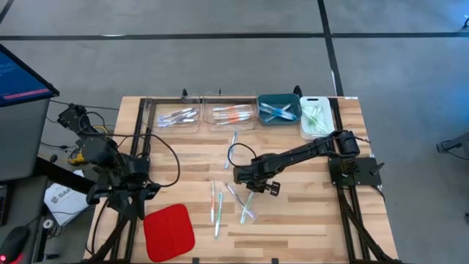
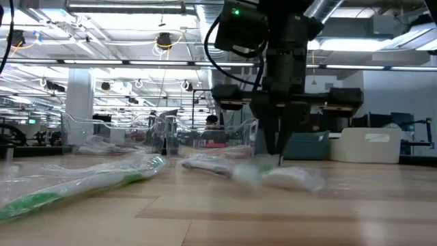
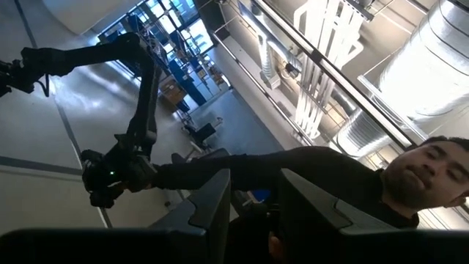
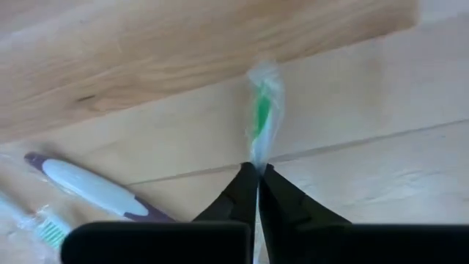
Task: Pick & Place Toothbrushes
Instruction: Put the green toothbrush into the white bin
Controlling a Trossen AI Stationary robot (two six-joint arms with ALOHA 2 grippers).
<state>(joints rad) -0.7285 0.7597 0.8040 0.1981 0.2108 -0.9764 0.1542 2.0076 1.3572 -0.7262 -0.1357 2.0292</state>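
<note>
On the near-middle of the table (image 1: 293,220), the right gripper (image 4: 257,170) is down at the wood, fingers pinched tight on the clear wrapper of a green toothbrush (image 4: 260,110), whose green part lies just beyond the fingertips. A purple-and-white toothbrush (image 4: 91,187) lies beside it, not touched. Step in hand looks like the pick: grasp made, lift not yet begun.

A few more loose toothbrushes (image 1: 217,209) lie scattered just nearer the table's front edge, with a red pad (image 1: 168,229) at the front left. The left gripper (image 3: 253,202) sits parked off the left side, pointing roughly sideways, fingers part-way apart, holding nothing.

Farther back, four bins line the far edge: two clear bins (image 1: 201,116), a teal bin (image 1: 278,108) and a white bin (image 1: 314,116), each already holding brushes; the white one seems to hold green ones.

Next move likely calls for a straight lift, checking the thin wrapper does not slip, then a carry to the white bin at far right.
</note>
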